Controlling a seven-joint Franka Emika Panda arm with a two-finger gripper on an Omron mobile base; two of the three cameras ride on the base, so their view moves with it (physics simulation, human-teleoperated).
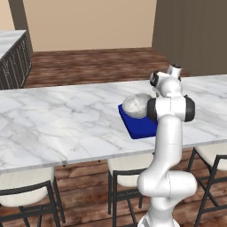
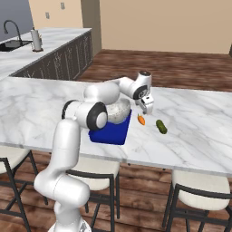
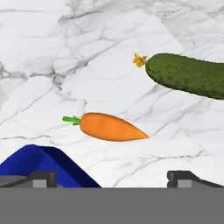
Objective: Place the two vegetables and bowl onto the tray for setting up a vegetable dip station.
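Observation:
The grey-white speckled bowl [image 1: 136, 105] [image 2: 118, 111] sits on the deep-blue tray [image 1: 141, 126] [image 2: 111, 135] on the marble counter. Right of the tray lie the two vegetables on bare marble: an orange carrot [image 2: 141, 120] [image 3: 109, 127] and, farther right, a dark green cucumber [image 2: 161, 126] [image 3: 188, 75]. My gripper [image 2: 147, 108] [image 3: 113, 179] hangs open just above the carrot, pointing down, with nothing between its fingertips [image 3: 41, 178]. A corner of the tray [image 3: 39, 166] shows at the lower left of the hand view.
Stools [image 2: 195, 195] [image 1: 26, 195] stand under the counter's near edge. A second counter with a sink and faucet [image 2: 13, 31] runs along the far left. Open marble spreads left of the tray and right of the cucumber.

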